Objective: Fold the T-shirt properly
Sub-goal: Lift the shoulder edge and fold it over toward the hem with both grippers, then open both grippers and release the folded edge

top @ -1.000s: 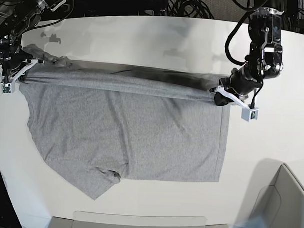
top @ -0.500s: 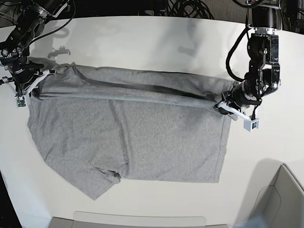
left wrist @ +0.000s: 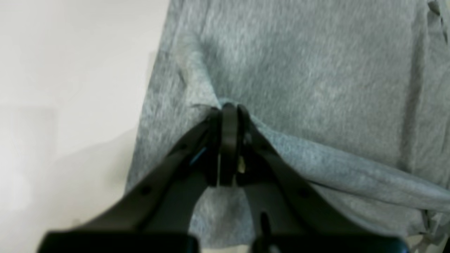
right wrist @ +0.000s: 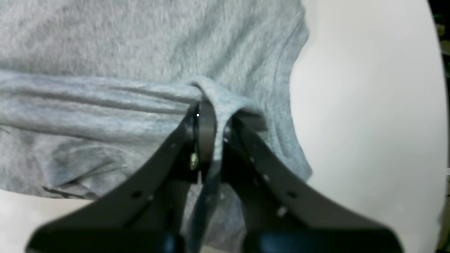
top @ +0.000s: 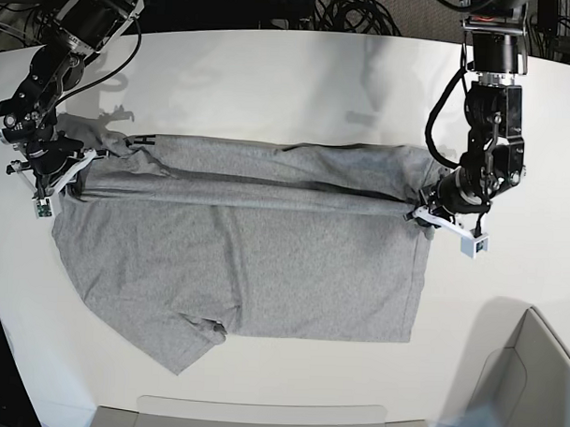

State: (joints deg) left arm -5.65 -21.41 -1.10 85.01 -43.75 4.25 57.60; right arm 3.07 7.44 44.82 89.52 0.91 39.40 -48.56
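The heather-grey T-shirt (top: 246,259) lies spread on the white table (top: 299,83), plain side up, its far edge lifted into a taut fold stretched between both arms. My left gripper (top: 422,215), on the base view's right, is shut on the shirt's edge; in the left wrist view the gripper (left wrist: 228,109) pinches grey cloth (left wrist: 309,70). My right gripper (top: 65,180), on the base view's left, is shut on the other end; in the right wrist view the gripper (right wrist: 211,109) has cloth (right wrist: 105,105) bunched between its jaws. A dark strip shows behind the fold, near my right gripper.
A grey bin (top: 532,391) stands at the front right corner. A pale tray edge (top: 259,414) runs along the front. Black cables (top: 358,10) lie beyond the table's far edge. The table's left edge curves near my right arm.
Both grippers have carried the held fold toward the front of the table, over the shirt's body. More of the folded-over layer now lies flat behind the fold line.
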